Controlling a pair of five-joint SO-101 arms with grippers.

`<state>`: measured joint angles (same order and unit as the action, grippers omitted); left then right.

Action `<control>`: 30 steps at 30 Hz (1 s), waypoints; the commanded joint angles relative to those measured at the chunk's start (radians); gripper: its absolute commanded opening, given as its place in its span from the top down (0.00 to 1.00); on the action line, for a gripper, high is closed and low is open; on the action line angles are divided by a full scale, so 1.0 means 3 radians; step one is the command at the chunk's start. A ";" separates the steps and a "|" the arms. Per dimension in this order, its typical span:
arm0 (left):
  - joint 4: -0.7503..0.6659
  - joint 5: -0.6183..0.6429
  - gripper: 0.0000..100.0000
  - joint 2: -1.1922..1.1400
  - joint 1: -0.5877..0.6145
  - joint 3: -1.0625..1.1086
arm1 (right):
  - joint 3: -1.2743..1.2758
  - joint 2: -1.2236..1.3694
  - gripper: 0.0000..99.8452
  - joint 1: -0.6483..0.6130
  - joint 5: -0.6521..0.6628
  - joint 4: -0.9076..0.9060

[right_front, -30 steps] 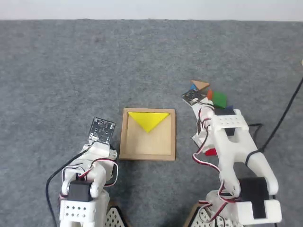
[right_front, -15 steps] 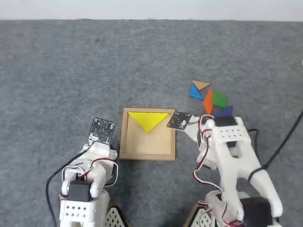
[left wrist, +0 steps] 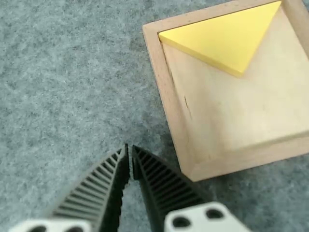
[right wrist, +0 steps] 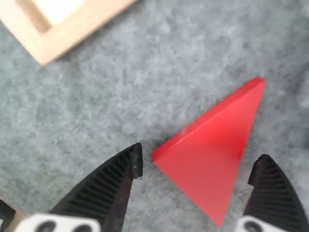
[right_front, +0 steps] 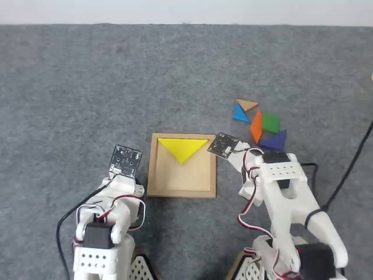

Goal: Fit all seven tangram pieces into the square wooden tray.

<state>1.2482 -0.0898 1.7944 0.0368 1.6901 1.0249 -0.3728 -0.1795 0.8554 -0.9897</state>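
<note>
The square wooden tray lies between the two arms, with a yellow triangle in its far half. In the right wrist view my right gripper is open, its fingers on either side of a red triangle flat on the carpet, near a tray corner. My left gripper is shut on nothing, low over the carpet just off the tray's rim, with the yellow triangle beyond. Brown, blue, orange, green and dark blue pieces lie clustered right of the tray.
Grey carpet covers the whole table. The left arm stands near the tray's left side and the right arm close to its right side. A black cable runs along the right edge.
The right arm's wrist has swung from the cluster of pieces toward the tray's right edge, uncovering the dark blue triangle. The left arm has stayed still.
</note>
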 commanded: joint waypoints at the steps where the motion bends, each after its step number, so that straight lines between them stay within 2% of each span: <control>1: 0.0015 0.0015 0.98 0.0031 0.0020 -0.0018 | -0.0020 -0.0115 0.65 0.0064 0.0051 0.0038; 8: 0.0015 0.0015 0.98 0.0031 0.0020 -0.0018 | -0.0046 0.0366 0.65 0.0340 0.0184 0.0427; 15: 0.0015 0.0015 0.98 0.0031 0.0020 -0.0018 | -0.0143 0.0473 0.65 0.0366 0.0245 0.0401; 21: 0.0015 0.0015 0.98 0.0031 0.0020 -0.0018 | -0.0148 0.0473 0.81 0.0366 0.0245 0.0391; 30: 0.0015 0.0015 0.98 0.0031 0.0020 -0.0018 | -0.0205 0.0448 0.82 0.0386 0.0220 0.0350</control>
<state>1.2482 -0.0898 1.7944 0.0368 1.6901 0.9989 -0.2578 -0.0767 0.9168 -0.8899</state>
